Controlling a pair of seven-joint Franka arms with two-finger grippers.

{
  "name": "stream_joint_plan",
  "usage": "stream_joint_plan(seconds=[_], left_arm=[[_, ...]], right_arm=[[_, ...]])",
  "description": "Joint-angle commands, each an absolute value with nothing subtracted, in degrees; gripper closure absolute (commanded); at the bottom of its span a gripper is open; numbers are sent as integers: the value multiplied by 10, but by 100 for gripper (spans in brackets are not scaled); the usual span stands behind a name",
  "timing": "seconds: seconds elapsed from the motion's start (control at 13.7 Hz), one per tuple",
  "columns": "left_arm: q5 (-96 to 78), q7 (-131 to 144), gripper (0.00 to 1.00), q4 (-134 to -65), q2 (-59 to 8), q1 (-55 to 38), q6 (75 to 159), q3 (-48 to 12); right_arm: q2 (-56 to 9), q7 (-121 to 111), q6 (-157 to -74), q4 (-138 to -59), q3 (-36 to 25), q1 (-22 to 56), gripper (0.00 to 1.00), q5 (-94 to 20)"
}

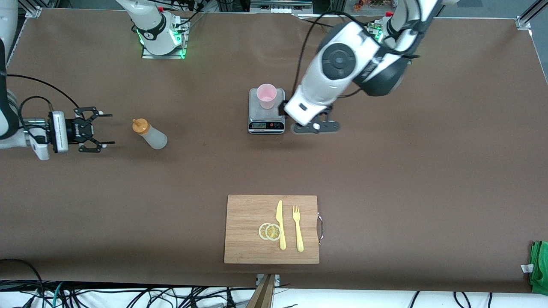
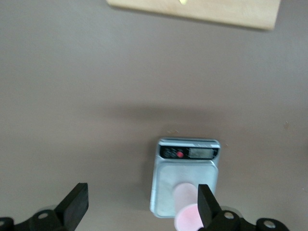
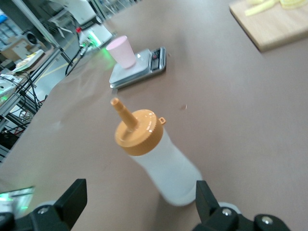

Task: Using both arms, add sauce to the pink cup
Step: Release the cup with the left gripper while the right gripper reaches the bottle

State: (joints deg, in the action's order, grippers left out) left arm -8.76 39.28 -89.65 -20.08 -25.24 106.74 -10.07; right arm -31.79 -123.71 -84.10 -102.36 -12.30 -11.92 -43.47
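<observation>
Pale pink plastic cup point(image 1: 266, 96) on steel scale point(image 1: 266, 121) beside wide left claw point(image 1: 315, 127); orange-capped translucent squeeze bottle point(image 1: 150, 134) before wide right claw point(image 1: 104, 130).

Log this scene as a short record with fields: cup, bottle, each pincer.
pink cup: upright on the scale, nothing holding it
squeeze bottle: standing free on the table, toward the right arm's end
left pincer: open, beside the scale, holding nothing
right pincer: open, facing the bottle, not touching it
cutting board: nearest the front camera, carrying knife, fork, lemon slices
</observation>
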Motion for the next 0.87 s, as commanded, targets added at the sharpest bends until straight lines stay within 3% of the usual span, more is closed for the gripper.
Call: stream_joint_plan(seconds=[0.0,0.15,0.8], left_arm=[[-89,346,0,-897,-157,-207,1029,-52],[-76,290,0,-897,-139,-168,1020,-20],[3,66,0,-865,-94,-24,935,-18]], right_arm=[[-380,-1369,-831,-1020,-120,-120,0,-499],[-404,-1424,-831,-1020,-120,-120,0,-512],[-462,-1555,-781,-1014,-113,-117,0,-542]])
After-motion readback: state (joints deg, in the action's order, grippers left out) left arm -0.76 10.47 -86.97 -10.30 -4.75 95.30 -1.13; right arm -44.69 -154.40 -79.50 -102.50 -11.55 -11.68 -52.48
